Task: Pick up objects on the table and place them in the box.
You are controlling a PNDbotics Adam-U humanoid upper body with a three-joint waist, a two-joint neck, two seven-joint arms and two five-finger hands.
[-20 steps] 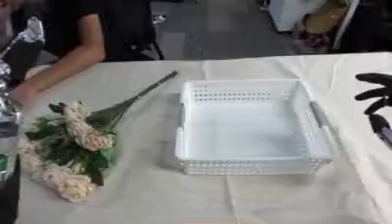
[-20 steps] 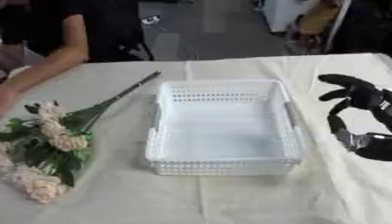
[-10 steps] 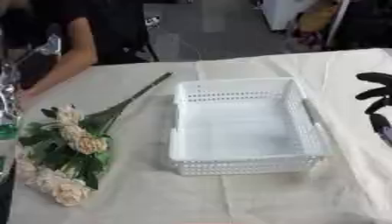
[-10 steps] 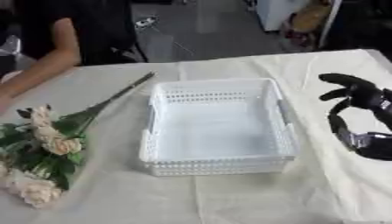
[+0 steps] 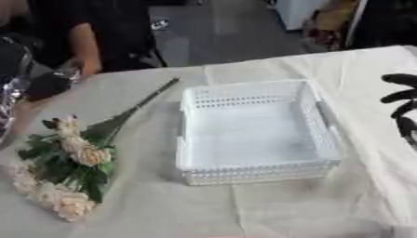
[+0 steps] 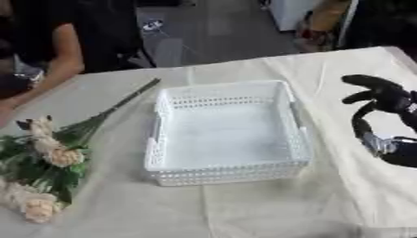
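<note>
A white perforated plastic box point(image 6: 228, 132) stands in the middle of the table with nothing in it. A bouquet of pale cream roses with green leaves point(image 5: 69, 169) lies left of the box, its long stem point(image 5: 151, 95) pointing up toward the box's far left corner. My right hand point(image 6: 383, 100) hovers at the right edge beside the box, fingers spread and relaxed, holding nothing. At the left edge a shiny, dark part point(image 5: 10, 88) shows; I cannot make out a left hand there.
A cream cloth point(image 6: 244, 209) covers the table. A person in black sits at the far left edge, a forearm point(image 6: 57, 69) resting on the table. Beyond the table is a dark floor with clutter.
The whole picture has shifted, so the camera has moved. My right hand is a little farther from the box, and the bouquet keeps its place relative to the box.
</note>
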